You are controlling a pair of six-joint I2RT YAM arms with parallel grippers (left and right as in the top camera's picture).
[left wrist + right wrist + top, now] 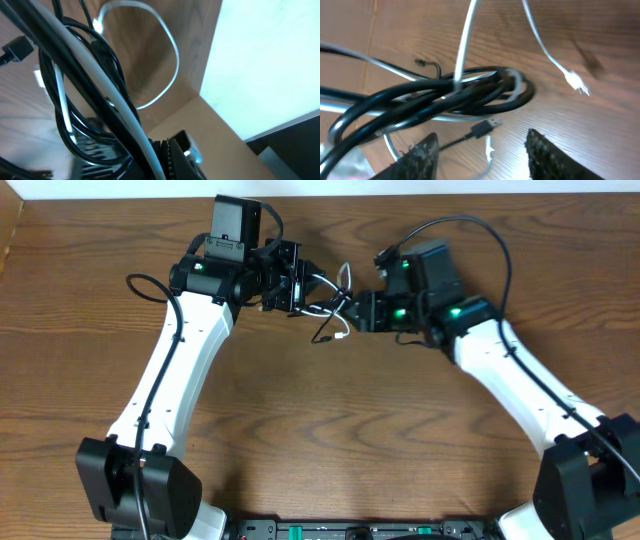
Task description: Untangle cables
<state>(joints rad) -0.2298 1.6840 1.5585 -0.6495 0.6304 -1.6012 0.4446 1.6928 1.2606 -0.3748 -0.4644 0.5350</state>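
The cables hang as one tangle (325, 298) between my two grippers, above the wooden table. My left gripper (298, 288) is shut on the cables: in the left wrist view a black strand and a white strand (131, 120) run down into its jaws (159, 155). The white cable (172, 55) loops out beyond them. My right gripper (353, 311) is open, its fingers wide apart (482, 156) just short of the black cable bundle (445, 97). A black USB plug (487, 127) and a white plug end (576, 81) dangle free.
The wooden table (330, 430) lies under the tangle. Thicker black arm wires (480, 230) run along the left arm (150, 285) and arch over the right arm. The table's back edge and a pale wall (270, 60) show behind the left gripper.
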